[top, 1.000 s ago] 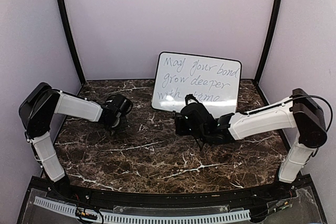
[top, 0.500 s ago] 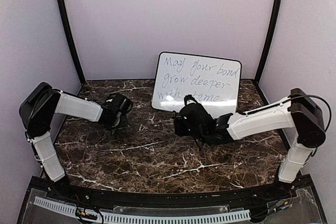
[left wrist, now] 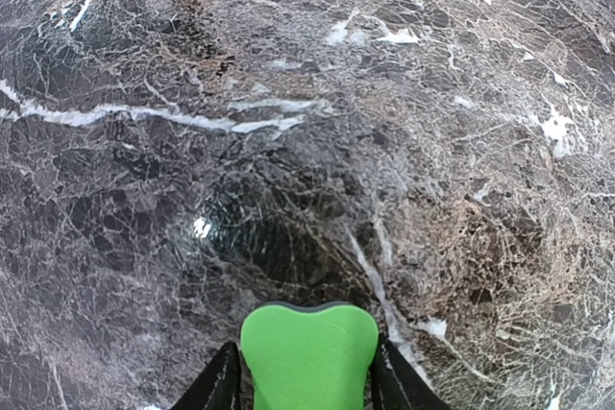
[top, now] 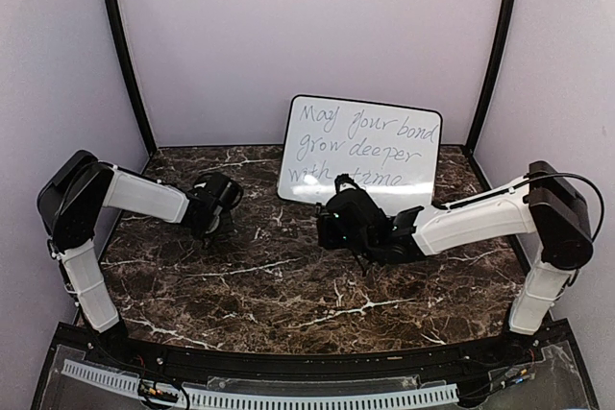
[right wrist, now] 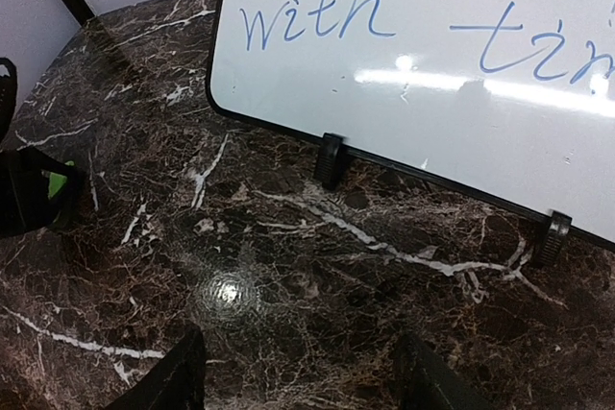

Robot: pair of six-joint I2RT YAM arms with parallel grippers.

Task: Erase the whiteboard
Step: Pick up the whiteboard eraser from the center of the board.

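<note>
The whiteboard stands tilted back at the rear of the marble table, with blue handwritten words across it; its lower left corner, black frame and two small feet fill the top of the right wrist view. My left gripper is shut on a green eraser block, held just above the table left of the board. A sliver of that green block shows at the left edge of the right wrist view. My right gripper stands open and empty, low over the table in front of the board.
Dark veined marble table runs between the two arms. Pale walls and black corner posts close in the back and sides. The right arm stretches across in front of the board's lower right part.
The left gripper's jaws closed slightly on the eraser. The right gripper crept a little to the left. The board stayed put.
</note>
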